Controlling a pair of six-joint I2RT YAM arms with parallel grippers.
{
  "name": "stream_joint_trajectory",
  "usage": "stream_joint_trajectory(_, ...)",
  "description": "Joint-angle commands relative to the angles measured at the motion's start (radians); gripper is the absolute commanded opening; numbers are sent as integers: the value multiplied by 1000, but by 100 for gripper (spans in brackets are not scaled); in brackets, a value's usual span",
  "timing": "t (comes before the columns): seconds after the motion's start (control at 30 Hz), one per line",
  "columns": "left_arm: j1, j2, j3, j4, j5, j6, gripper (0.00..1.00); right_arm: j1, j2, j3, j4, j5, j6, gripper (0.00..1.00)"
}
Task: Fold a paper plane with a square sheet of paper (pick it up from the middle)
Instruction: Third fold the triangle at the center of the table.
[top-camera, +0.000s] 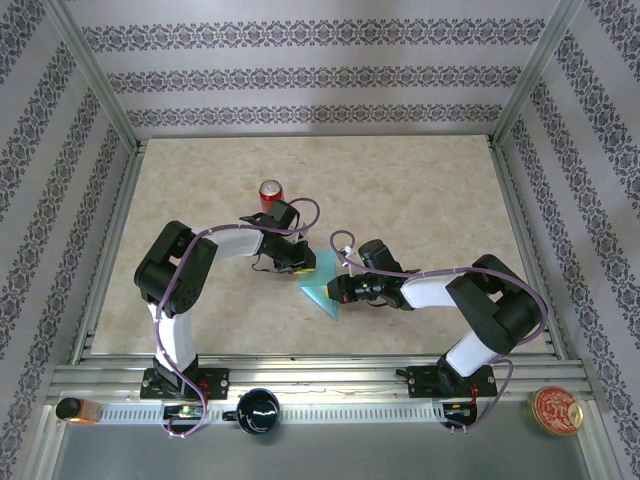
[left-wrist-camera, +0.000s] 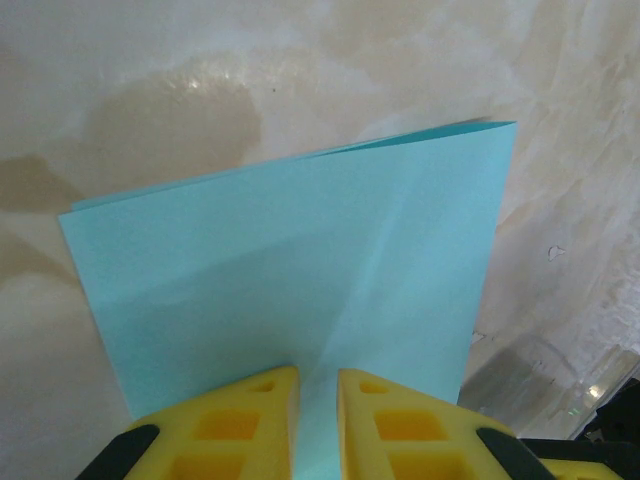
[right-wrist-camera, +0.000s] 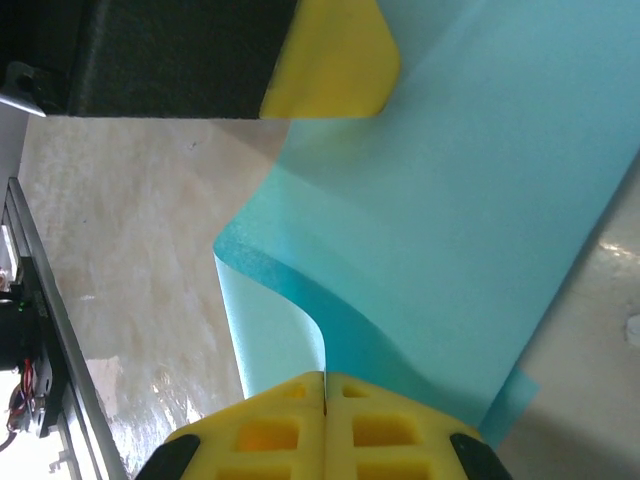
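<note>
Two tools share one load.

Top view: the left tool (top-camera: 297, 262) and right tool (top-camera: 338, 290) meet over the near middle of the table (top-camera: 430, 200), with the square sheet of paper (top-camera: 322, 288) between them. I cannot tell whether its lower corner touches the table. A red can (top-camera: 271, 193) stands behind the left wrist, apart from the paper. Holding from opposite sides likely keeps so thin a sheet steady and taut for creasing.

Left wrist view: the left tool (left-wrist-camera: 318, 385) has its pads nearly together, pressing down on the sheet (left-wrist-camera: 300, 270). The paper is plain turquoise and doubled over; a second layer peeps out along the far edge. A faint crease runs up from the pads.

Right wrist view: the right tool (right-wrist-camera: 325, 385) is pressed fully together on an edge of the sheet (right-wrist-camera: 450, 200). One layer curls in a soft wave just before it enters the pads, so there is slack on this side. At the top, the left tool's yellow pad (right-wrist-camera: 335, 70) lies against the paper.
</note>
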Motion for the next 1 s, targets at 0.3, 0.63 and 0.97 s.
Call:
stream_joint_trajectory(0.3, 3, -9, -34, -32, -18, 1, 18, -14, -21, 41, -70, 11, -14, 0)
stream_joint_trajectory(0.63, 4, -9, -33, -29, -17, -1, 18, -18, -48, 50, -129, 56, -37, 0)
stream_joint_trajectory(0.97, 4, -8, -37, -22, -14, -5, 18, -21, -31, 71, -159, 58, -51, 0)
